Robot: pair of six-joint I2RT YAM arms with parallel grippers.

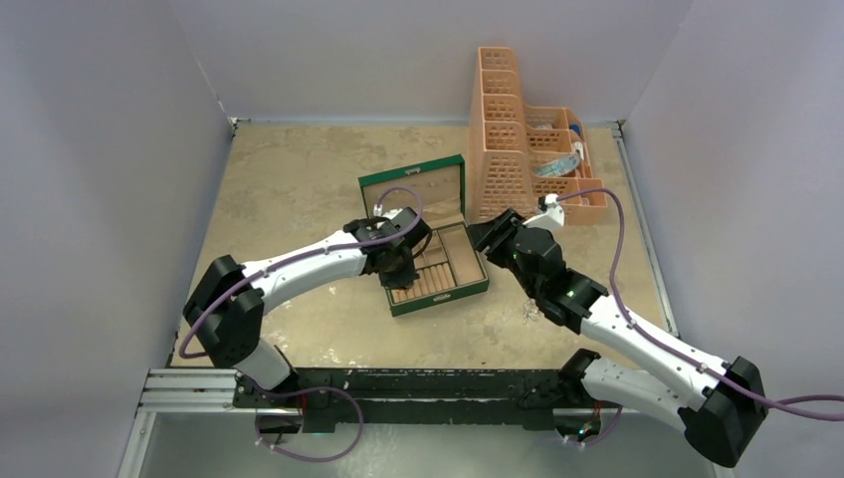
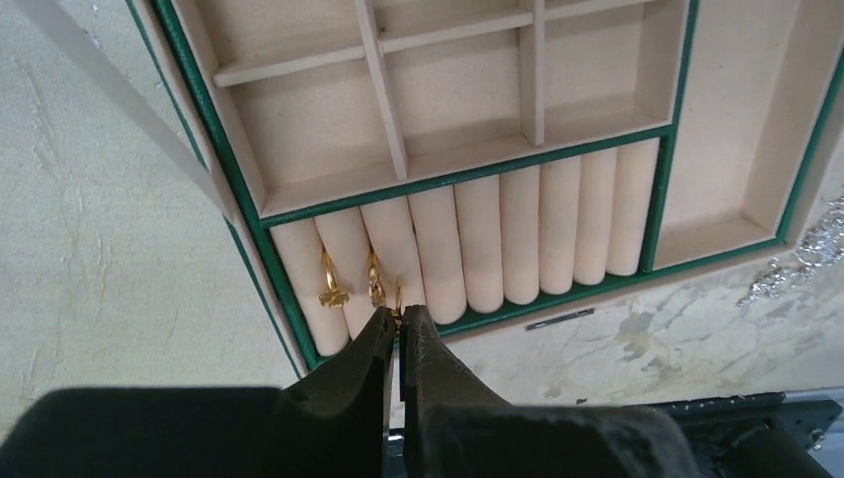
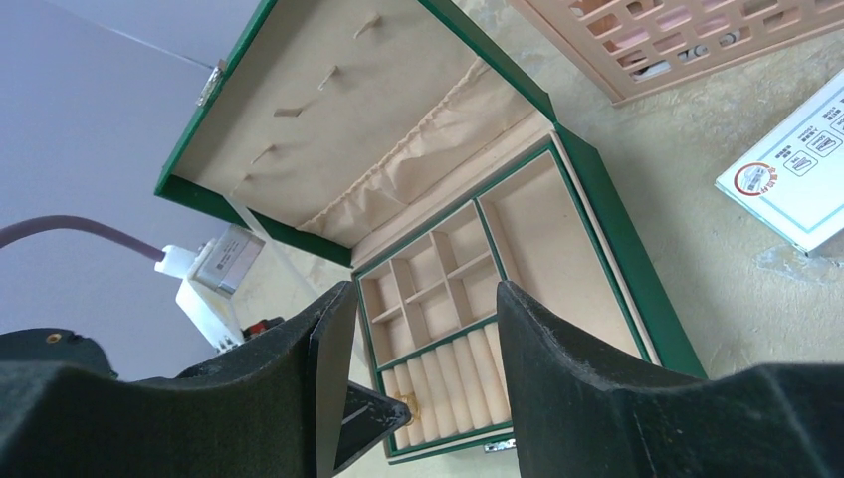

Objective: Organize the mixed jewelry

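Two gold rings [image 2: 331,284] stand upright between the cream rolls [image 2: 518,234], a third ring [image 2: 398,295] just beside.

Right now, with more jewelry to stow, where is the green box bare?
Bare: ring rolls between the gold rings and the long side compartment, that compartment, and the small compartments. Crowded: the rolls' end where the left gripper pinches another ring.

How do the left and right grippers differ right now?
The left gripper is shut, pinching a gold ring at the ring rolls; the right gripper is open and empty. The left gripper sits over the near-left corner of the green box; the right gripper hangs beside its right edge. Both point at the box.
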